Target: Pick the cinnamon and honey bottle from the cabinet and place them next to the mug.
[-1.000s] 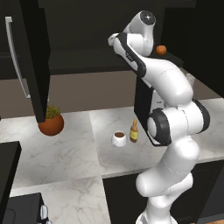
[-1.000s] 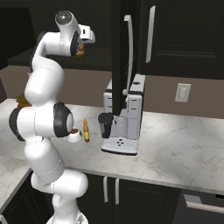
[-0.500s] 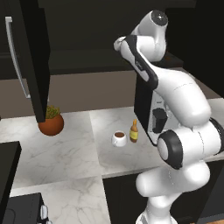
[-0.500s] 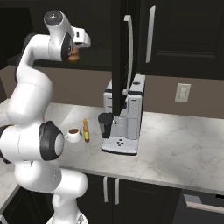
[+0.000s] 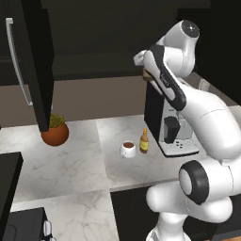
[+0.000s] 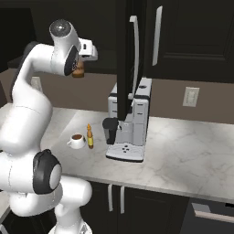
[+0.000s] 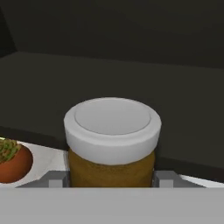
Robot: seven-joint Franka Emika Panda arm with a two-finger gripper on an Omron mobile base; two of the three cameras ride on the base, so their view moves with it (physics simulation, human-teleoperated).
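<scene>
Tool [image 7: 112, 177] clamped on the cinnamon [image 7: 112, 140], jar gripped between its two fingers, held high in the air above the marble surface [image 6: 183, 151], honey bottle [image 6: 90, 136] upright just beside the mug [image 6: 77, 140], coffee machine [image 6: 130, 125] near them

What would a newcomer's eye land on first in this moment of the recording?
The big white arm, raised high with a short brown jar with a pale lid clamped in its gripper. Next, on the marble counter, the slim yellow bottle standing beside the small white mug, left of the coffee machine.
</scene>
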